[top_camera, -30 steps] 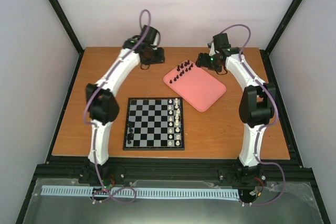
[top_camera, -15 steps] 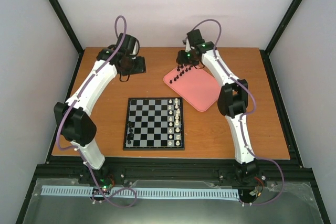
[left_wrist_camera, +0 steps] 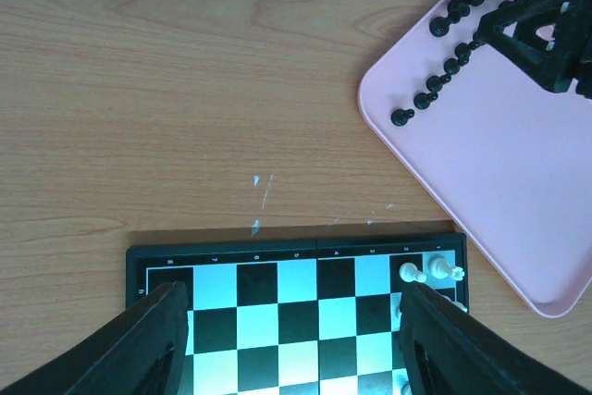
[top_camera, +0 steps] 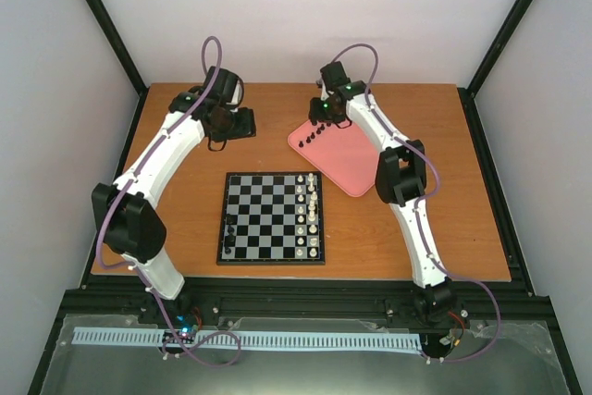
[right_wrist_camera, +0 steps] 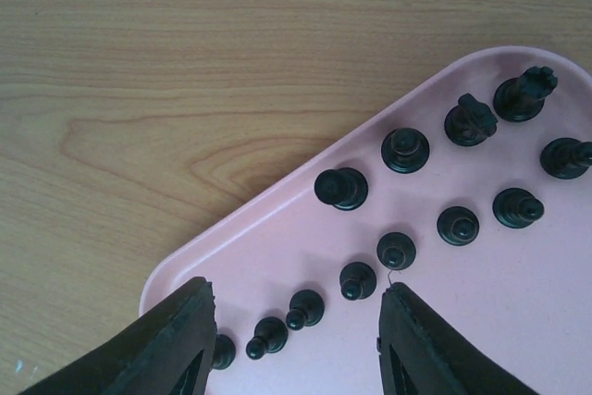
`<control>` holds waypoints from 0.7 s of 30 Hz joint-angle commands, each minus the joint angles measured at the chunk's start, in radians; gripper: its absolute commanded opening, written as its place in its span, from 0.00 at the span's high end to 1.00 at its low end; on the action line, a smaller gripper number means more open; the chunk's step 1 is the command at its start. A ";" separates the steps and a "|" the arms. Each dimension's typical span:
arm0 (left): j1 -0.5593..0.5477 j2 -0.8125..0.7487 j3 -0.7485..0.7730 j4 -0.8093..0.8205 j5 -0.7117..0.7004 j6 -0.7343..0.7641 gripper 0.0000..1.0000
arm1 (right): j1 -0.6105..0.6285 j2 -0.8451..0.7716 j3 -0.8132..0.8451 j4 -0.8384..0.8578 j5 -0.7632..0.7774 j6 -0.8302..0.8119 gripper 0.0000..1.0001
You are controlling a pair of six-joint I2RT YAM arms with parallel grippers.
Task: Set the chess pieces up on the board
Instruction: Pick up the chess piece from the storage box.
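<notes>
Your right end effector [right_wrist_camera: 296,295] hovers, fingers apart, over the chess pieces [right_wrist_camera: 404,149] lined on the pink tray [right_wrist_camera: 268,228]; your left end effector [left_wrist_camera: 291,291], also spread, overlooks the board [left_wrist_camera: 277,253].

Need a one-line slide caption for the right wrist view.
Open right pincer hovers over black chess pieces standing on the pink tray, wooden table beyond.

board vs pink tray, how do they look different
The board is square, checkered and squared to the table; the pink tray is plain, rounded and turned diagonally. The board carries white pieces along its right columns; the tray carries only black pieces. Both lie flat on the table.
</notes>
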 commanded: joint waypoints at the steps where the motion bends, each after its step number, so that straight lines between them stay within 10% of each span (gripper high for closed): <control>1: -0.002 -0.026 -0.009 0.020 0.013 0.012 0.35 | 0.005 0.025 0.039 0.020 0.018 0.003 0.43; 21: -0.002 -0.014 -0.027 0.018 0.035 0.023 0.35 | 0.008 0.080 0.043 0.091 0.019 0.026 0.53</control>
